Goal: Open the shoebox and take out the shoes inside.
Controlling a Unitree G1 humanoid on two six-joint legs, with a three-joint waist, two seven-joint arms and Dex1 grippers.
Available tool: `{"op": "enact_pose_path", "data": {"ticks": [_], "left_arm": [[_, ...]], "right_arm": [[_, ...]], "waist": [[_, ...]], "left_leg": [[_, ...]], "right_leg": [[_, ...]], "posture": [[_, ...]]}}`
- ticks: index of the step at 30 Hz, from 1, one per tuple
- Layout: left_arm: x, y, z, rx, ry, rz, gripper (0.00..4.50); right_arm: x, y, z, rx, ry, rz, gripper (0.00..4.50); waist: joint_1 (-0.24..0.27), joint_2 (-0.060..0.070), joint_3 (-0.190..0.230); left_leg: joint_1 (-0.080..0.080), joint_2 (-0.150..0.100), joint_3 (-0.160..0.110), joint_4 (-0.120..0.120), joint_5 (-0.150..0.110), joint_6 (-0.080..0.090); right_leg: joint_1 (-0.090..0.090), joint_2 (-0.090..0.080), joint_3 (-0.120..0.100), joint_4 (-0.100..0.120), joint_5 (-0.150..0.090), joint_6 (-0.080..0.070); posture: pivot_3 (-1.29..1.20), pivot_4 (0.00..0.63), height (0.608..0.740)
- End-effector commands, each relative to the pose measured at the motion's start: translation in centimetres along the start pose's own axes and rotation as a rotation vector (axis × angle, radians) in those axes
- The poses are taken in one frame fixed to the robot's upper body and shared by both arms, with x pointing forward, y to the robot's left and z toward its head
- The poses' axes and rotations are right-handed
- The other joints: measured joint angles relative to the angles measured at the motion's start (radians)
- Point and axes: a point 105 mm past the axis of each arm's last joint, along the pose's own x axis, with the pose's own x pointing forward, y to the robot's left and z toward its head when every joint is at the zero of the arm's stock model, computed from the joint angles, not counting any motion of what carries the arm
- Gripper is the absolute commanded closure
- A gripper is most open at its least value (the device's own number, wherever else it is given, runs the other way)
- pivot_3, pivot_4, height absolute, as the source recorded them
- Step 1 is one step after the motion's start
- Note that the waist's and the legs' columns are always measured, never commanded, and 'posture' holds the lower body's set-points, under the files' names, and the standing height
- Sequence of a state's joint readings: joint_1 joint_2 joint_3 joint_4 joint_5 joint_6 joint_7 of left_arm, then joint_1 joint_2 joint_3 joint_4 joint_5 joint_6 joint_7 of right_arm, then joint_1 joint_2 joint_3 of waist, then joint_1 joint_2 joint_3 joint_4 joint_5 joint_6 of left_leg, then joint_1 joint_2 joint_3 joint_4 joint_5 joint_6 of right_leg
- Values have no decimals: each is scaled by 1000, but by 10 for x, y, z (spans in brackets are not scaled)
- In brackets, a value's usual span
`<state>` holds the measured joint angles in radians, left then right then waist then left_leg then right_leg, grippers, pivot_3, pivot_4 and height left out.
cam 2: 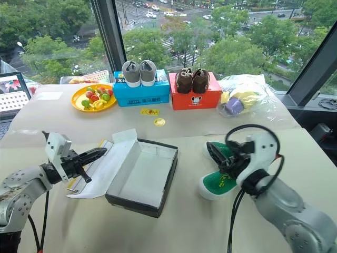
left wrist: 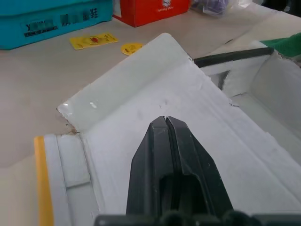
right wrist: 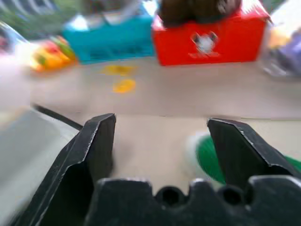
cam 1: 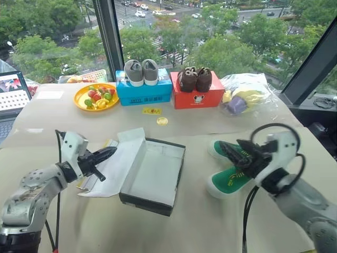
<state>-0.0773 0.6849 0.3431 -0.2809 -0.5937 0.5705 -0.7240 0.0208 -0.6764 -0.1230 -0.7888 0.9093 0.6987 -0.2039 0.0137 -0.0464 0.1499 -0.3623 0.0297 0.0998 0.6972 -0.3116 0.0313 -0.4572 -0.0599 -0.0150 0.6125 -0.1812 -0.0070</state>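
The shoebox (cam 1: pixel 152 176) sits open at the middle of the counter (cam 1: pixel 174 232), its white inside bare and its dark sides showing. Its lid (cam 1: pixel 118 161) is folded back to the left and lies flat with the white inner face up; a yellow edge shows along it in the left wrist view.

The shoes (cam 1: pixel 227 167) lie on the counter just right of the box, soles down and green on top, one farther and one nearer, their toes angled toward each other. Whether they touch cannot be told, since the right arm covers part of them.

The left end effector (cam 1: pixel 108 153) has its two black fingers pressed together, gripping nothing. It hovers over the folded-back lid, pointing right toward the box.

The right end effector (cam 1: pixel 234 150) has its fingers spread wide with nothing between them. It is over the shoes, pointing left and far; contact with them appears absent, though the blurred wrist view does not settle it.

Along the far side of the counter, left to right: a laptop (cam 1: pixel 11 94), a yellow plate of fruit (cam 1: pixel 96 97), a blue box (cam 1: pixel 143 90) carrying a grey pair (cam 1: pixel 141 71), a red box (cam 1: pixel 196 95) carrying a brown pair (cam 1: pixel 195 79), and a clear bag (cam 1: pixel 247 95) holding yellow and purple items. Two small yellow tags (cam 1: pixel 157 116) lie between these boxes and the shoebox.
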Motion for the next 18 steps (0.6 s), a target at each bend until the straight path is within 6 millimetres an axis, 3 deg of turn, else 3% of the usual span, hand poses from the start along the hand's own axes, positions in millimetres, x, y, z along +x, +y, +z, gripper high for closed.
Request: {"op": "enact_pose_path", "data": {"ticks": [1,4,8,11,14,18], "left_arm": [[-10,43,13,5,-99,268,4500],[-23,75,7,-7,-136,495,4500],[-40,101,-9,-17,-151,717,4500],[-44,106,-15,-24,-154,769,4500],[-44,106,-17,-41,-162,771,4500],[-43,107,-18,-52,-160,758,4500]], "right_arm": [[-3,-14,0,-233,-35,-196,754],[-7,-28,-1,-281,-66,-310,754],[-10,-35,-10,-308,-57,-359,754],[-13,-44,-11,-296,-66,-412,754],[-23,-71,-12,-70,-112,-501,754],[-25,-67,-22,49,-98,-363,754]], "waist": [[0,0,0],[-2,0,0],[-6,-1,-1],[-5,-1,-1],[-2,-1,-1],[-3,-1,-1]], "left_leg": [[0,0,0,1,0,1],[-1,0,0,2,-2,4],[0,0,1,3,-2,4],[0,0,1,3,-3,5],[0,0,1,3,-3,5],[0,0,1,4,-3,6]], "right_leg": [[0,0,0,0,0,0],[0,0,0,0,0,0],[0,0,1,1,1,0],[0,0,0,1,2,0],[0,0,0,1,2,-1],[1,0,0,1,3,0]], "posture": [[0,150,731],[0,150,731],[0,150,731],[0,150,731],[0,150,731],[0,150,731]]}}
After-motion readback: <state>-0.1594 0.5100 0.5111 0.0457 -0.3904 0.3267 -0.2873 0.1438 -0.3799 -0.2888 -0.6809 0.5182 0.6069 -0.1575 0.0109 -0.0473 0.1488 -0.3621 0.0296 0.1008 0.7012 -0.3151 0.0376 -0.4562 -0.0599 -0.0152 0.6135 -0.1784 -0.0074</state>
